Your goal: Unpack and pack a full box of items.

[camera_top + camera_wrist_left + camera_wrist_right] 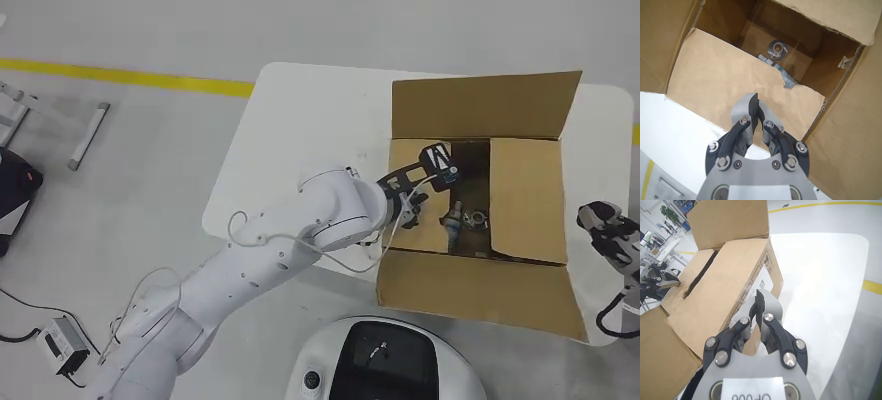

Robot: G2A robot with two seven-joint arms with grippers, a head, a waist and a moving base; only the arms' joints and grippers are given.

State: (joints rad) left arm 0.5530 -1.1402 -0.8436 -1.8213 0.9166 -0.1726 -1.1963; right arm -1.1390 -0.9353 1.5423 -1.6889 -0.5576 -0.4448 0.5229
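Cardboard box (480, 105), outer flaps open, on white table (819, 275); on its floor lie a metal flange (777, 50) and, just beside it, a slim tube (780, 70). Left pincer (756, 100) closed and empty above the inner flap (725, 79); right pincer (759, 298) closed and empty beside the box's outer wall. Risk: lowered from here, the left pincer would likely press the flap down onto the items. Obscured: one end of the tube behind the torn flap edge; box floor under the inner flaps.

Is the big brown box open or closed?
Open. The brown cardboard box has its long flaps spread outward, and a round metal flange and a slim grey tube show inside.
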